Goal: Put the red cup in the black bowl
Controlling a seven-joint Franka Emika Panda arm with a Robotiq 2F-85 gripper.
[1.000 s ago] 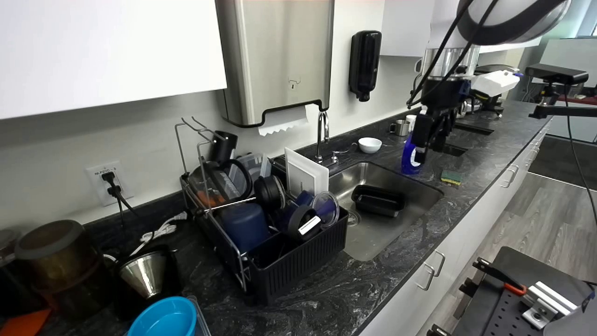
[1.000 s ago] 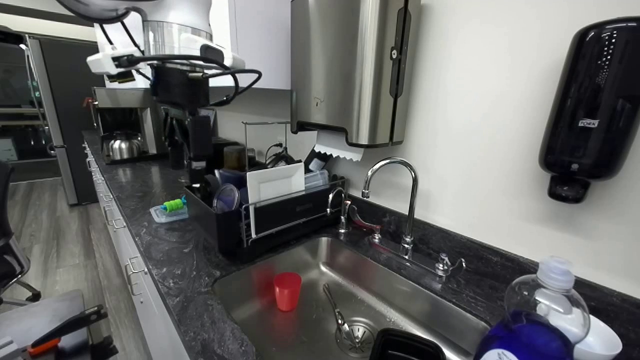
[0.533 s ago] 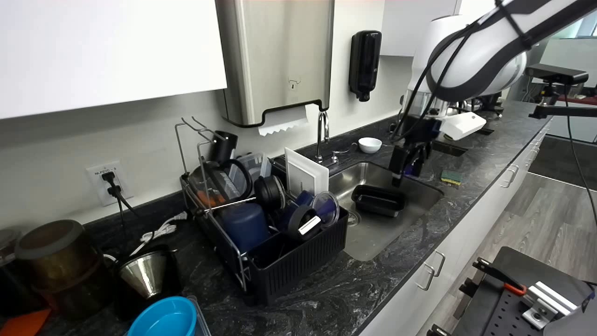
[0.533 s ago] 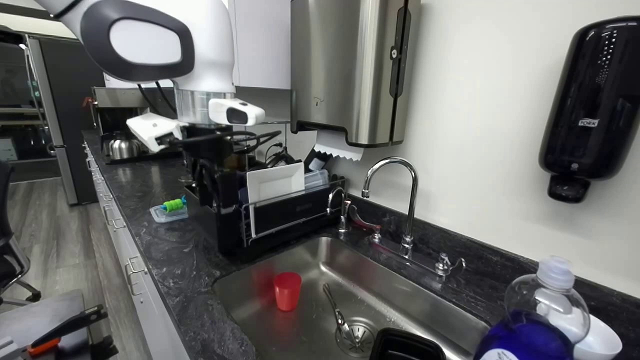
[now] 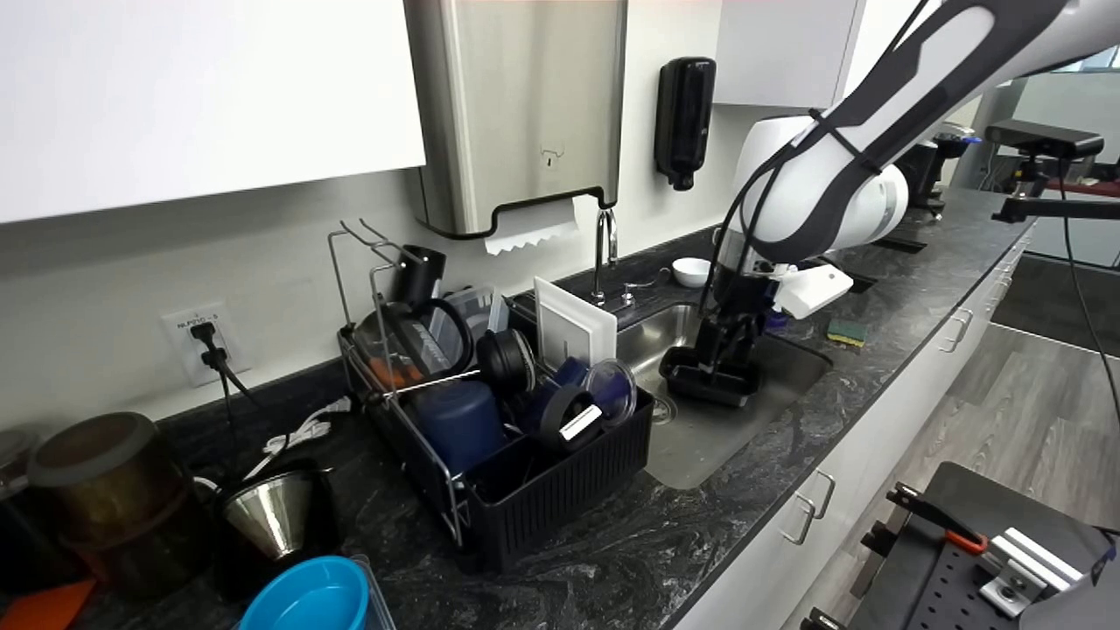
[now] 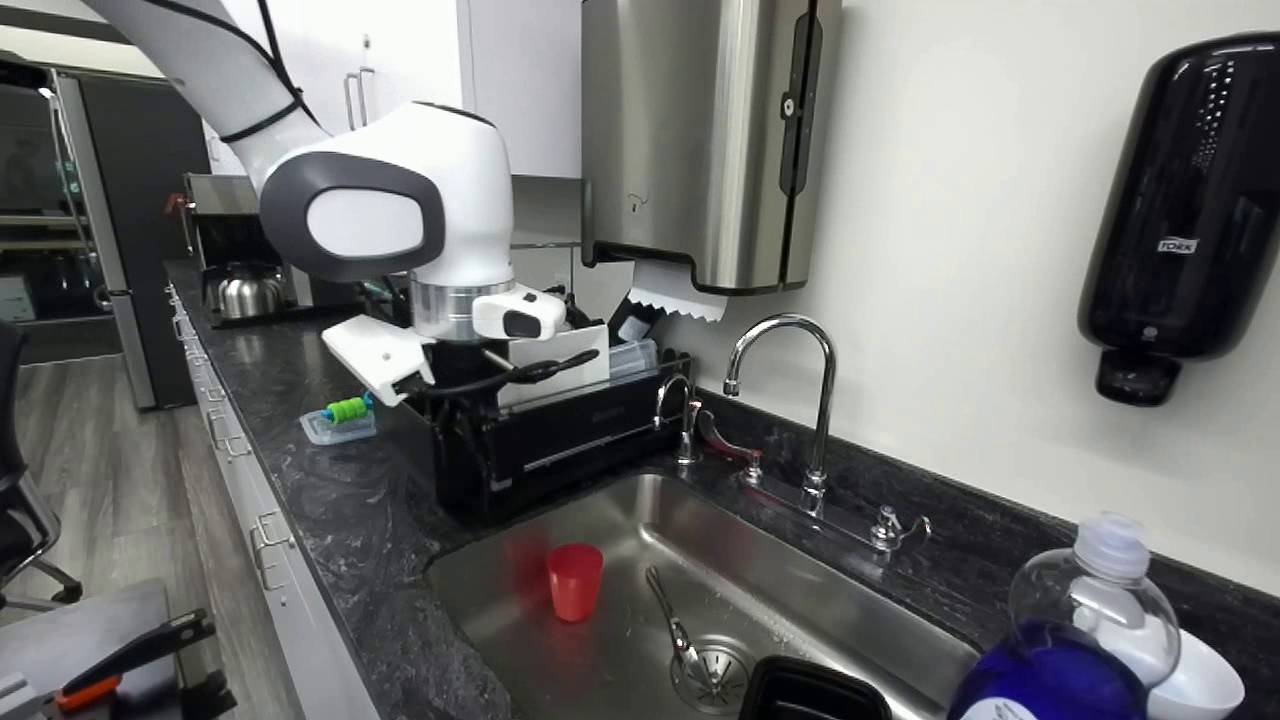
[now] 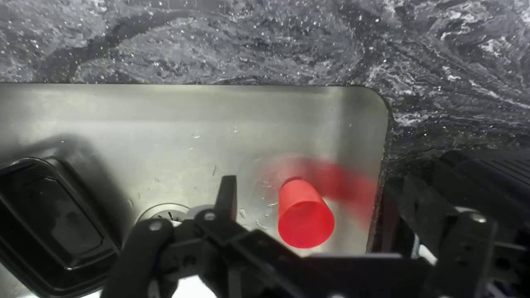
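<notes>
Down in the steel sink you've got the red cup, standing upright near the end wall, dish rack side. Best look at the edges is the wrist view: the counter runs along the top and wraps round the curved corner on the right, so the cup's near that end, with more bare metal toward the long wall and over toward the black bowl (more of a rectangular tray shape tbh). Between those two it's mostly the drain and some water drops, plus a utensil with one end on the drain.

Tool is released, fingers spread wide. From the wrist the cup shows between them, but an exterior view has tool and cup well apart. One finger lines up with something dark at the right of the wrist view; can't tell if they touch.

Other stuff around: the faucet arches up at the back of the sink, a bottle of blue liquid partly blocks the white bowl, and a sponge lies on the counter just beyond a sink corner.

Hard-to-see bits: in an exterior view the tool covers the middle of the black bowl, and the dish rack blocks the cup's end of the sink. The black bowl's also cut off at the left of the wrist view.
</notes>
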